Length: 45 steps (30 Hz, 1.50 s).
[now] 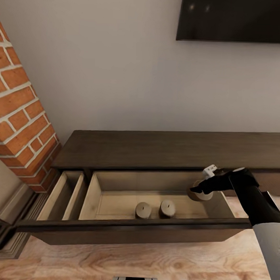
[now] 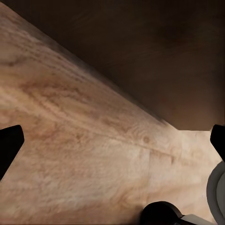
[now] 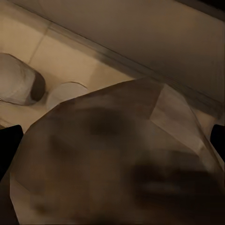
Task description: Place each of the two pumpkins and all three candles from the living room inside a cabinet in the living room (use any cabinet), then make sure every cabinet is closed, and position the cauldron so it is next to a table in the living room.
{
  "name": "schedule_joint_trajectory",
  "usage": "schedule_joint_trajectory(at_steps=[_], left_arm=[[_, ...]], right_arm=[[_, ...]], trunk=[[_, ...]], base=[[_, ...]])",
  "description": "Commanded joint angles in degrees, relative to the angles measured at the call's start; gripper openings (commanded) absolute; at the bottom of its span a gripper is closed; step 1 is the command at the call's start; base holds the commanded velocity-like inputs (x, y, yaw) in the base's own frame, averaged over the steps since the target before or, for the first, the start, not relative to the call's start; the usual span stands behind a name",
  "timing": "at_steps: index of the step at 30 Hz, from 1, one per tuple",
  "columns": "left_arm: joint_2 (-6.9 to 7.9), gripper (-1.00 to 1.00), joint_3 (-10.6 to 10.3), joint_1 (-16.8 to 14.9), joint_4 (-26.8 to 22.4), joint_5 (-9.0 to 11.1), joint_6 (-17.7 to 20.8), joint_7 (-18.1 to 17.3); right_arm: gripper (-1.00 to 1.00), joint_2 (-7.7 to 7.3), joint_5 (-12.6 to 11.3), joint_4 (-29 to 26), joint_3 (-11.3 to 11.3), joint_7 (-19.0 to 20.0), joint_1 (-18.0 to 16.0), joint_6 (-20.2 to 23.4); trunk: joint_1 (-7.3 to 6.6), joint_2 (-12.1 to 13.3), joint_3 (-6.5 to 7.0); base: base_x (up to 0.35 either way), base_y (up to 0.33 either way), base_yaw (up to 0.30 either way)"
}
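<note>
**Third candle over the open drawer, two already lying inside**

I count three candles. Two stand side by side on the pale floor of the wide open drawer (image 1: 113, 197), near its front edge: one candle (image 1: 143, 210) at left and its twin (image 1: 167, 208) just beside it at right. The third candle (image 1: 201, 192) is pinched in the right gripper (image 1: 203, 186), held above the drawer's right end, close to the right side wall. In the right wrist view that held candle (image 3: 117, 154) looms blurred between the fingertips, with the two others lying beyond it.

The cabinet (image 1: 164, 149) is one long dark unit against the far wall, and two drawers are pulled out: the wide one and a narrow one (image 1: 67, 190) to its left, which sits close to the brick fireplace (image 1: 19, 123). The shared dark front rail runs along the near edge. Inside the wide drawer, bare floor lies left of the pair and right of it, under the held candle.

The left gripper (image 2: 112, 145) hangs spread over the wood floor (image 2: 70, 140), with the cabinet's dark underside beyond.
</note>
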Motion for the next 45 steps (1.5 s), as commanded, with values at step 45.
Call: schedule_joint_trajectory(at_steps=[45], left_arm=[[-0.32, 1.00, 0.05, -0.02, 0.06, -0.41, -2.76, 2.44]], right_arm=[[-1.00, 5.67, 0.21, 19.75, -0.38, -6.57, -0.06, -12.96]], trunk=[[0.01, -0.02, -0.05]], base=[[0.043, -0.029, 0.000]])
